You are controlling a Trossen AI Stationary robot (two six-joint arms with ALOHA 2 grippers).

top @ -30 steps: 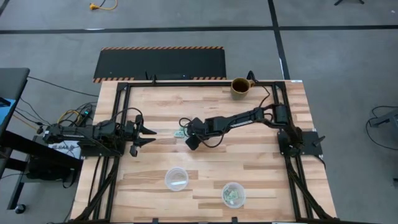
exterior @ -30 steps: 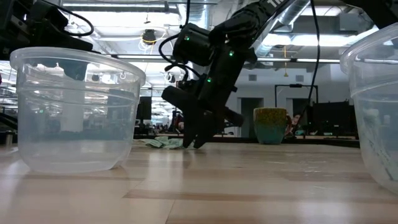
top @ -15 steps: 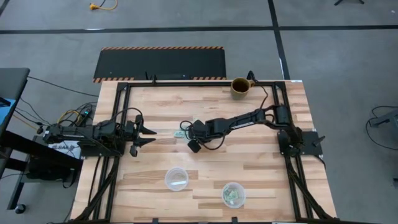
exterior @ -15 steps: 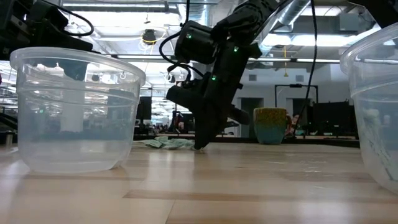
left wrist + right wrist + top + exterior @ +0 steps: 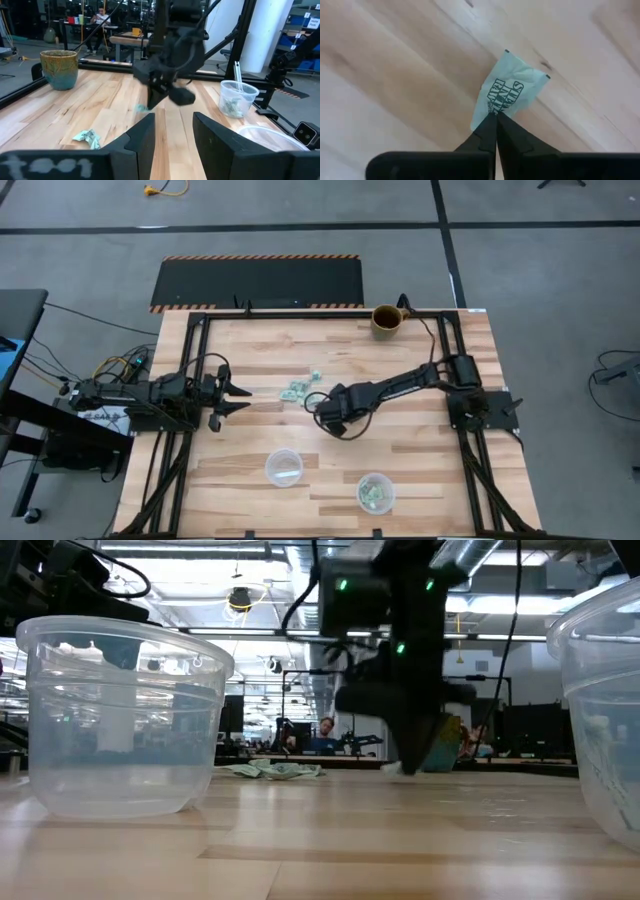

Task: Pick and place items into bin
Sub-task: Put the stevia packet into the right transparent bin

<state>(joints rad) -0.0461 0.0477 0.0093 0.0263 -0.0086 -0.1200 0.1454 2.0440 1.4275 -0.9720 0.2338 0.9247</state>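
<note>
Small mint-green packets [image 5: 295, 390] lie on the wood table left of centre, with one more [image 5: 314, 373] just beyond them. My right gripper [image 5: 320, 404] stands just right of that pile, pointing down, shut on one printed mint-green packet [image 5: 511, 89]. My left gripper [image 5: 240, 398] waits open at the table's left side, with nothing between its fingers [image 5: 145, 137]. One clear cup [image 5: 283, 468] near the front edge looks empty. A second clear cup [image 5: 375, 493] to its right holds several packets. My right gripper pinches the packet by one edge [image 5: 490, 112] between its two fingertips. The fingers come from above, pointing down [image 5: 402, 762]. The rest of the packet spreads flat beyond the tips, close over the wood; whether it is on the table, I cannot tell.
A brown-green mug [image 5: 386, 320] stands at the far edge, right of centre. In the low view the two cups [image 5: 120, 720] [image 5: 605, 710] stand close at either side. Black frame rails [image 5: 190, 370] run along the table's left, right and far sides.
My right gripper has shut its fingers at the packet pile, taken hold of one packet, and moved toward the table's right and near edges away from the pile. The remaining packets stay where they were.
</note>
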